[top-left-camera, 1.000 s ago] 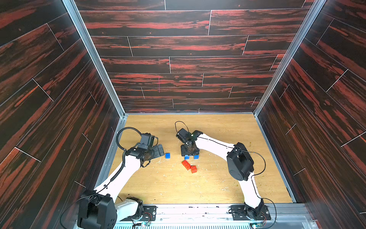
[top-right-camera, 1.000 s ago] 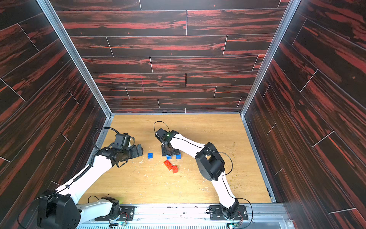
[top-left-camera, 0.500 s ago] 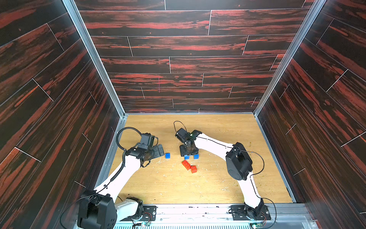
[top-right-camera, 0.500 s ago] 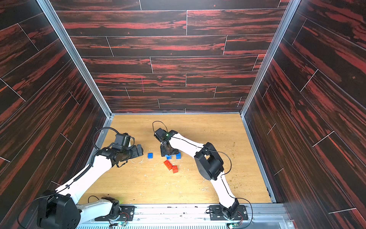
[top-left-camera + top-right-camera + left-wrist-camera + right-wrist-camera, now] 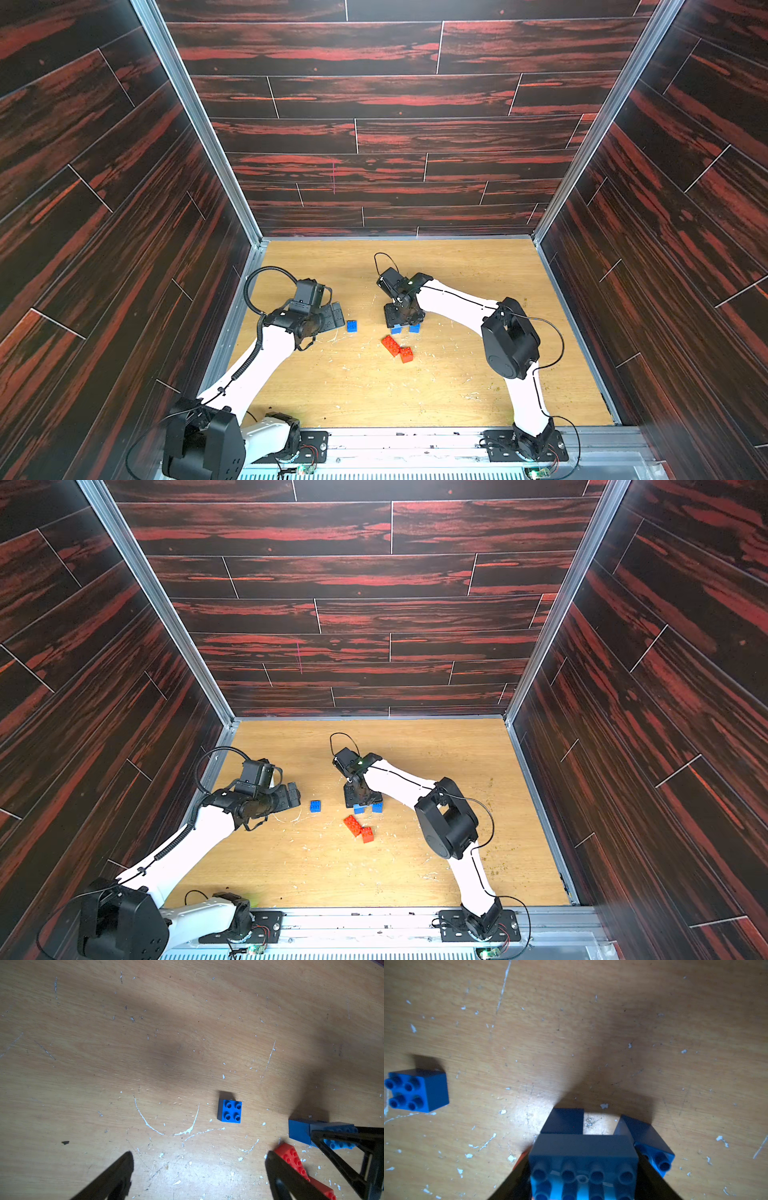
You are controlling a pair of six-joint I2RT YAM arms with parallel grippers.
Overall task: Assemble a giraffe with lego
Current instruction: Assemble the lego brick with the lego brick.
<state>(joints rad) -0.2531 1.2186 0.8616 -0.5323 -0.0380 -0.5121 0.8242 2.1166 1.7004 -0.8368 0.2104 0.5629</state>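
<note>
No text to read, no labels, brands, numbers or signs visible

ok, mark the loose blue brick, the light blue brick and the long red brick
loose blue brick [image 5: 230, 1111]: left wrist view, studded top.
light blue brick [image 5: 583, 1146]: right wrist view, plain side face.
long red brick [image 5: 390, 345]: a top view, studded top.

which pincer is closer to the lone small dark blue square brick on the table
Left. The left pincer hangs open just beside the lone small dark blue square plastic brick; the right pincer is farther off, gripping a longer light blue brick.
</note>
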